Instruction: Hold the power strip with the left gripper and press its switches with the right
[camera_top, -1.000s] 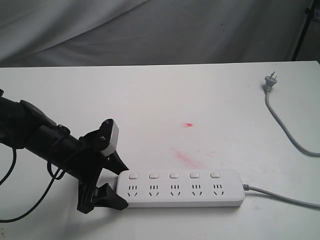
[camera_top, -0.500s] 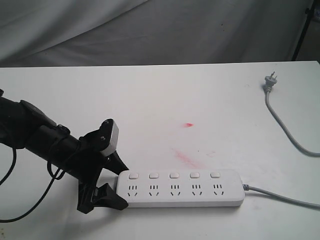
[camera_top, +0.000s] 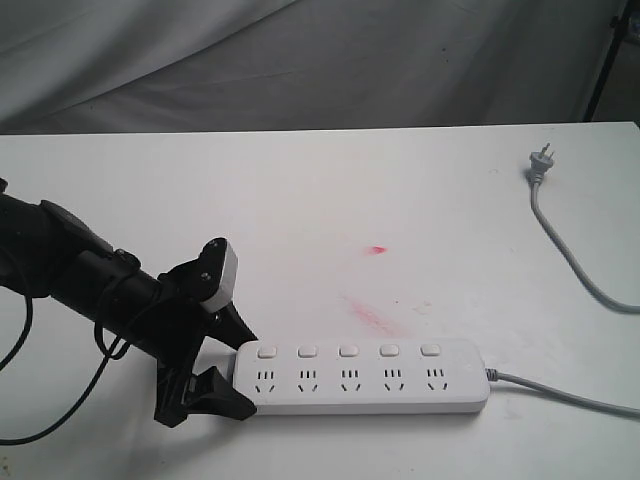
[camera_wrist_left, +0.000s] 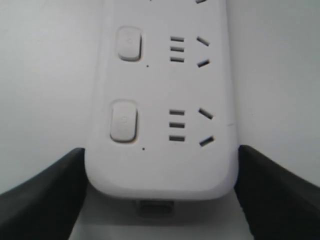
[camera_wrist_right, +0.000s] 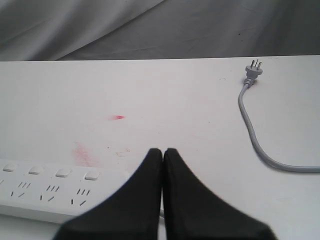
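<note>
The white power strip (camera_top: 360, 378) lies along the table's front edge, its grey cord (camera_top: 560, 395) running off to the right. Five square switches (camera_top: 348, 351) sit in a row above the sockets. My left gripper (camera_top: 243, 378) straddles the strip's left end, one black finger against each long side. In the left wrist view the strip (camera_wrist_left: 160, 100) fills the gap between the fingers (camera_wrist_left: 45, 200), and two switches (camera_wrist_left: 123, 121) show. My right gripper (camera_wrist_right: 162, 151) is shut on nothing, off the strip (camera_wrist_right: 45, 195) near its cord end. It is outside the exterior view.
The grey plug (camera_top: 540, 165) lies at the back right, its cord curving towards the right edge. Red smears (camera_top: 370, 318) mark the table behind the strip. A grey cloth backdrop (camera_top: 300, 60) hangs beyond the far edge. Thin black cables (camera_top: 60, 400) loop under the left arm.
</note>
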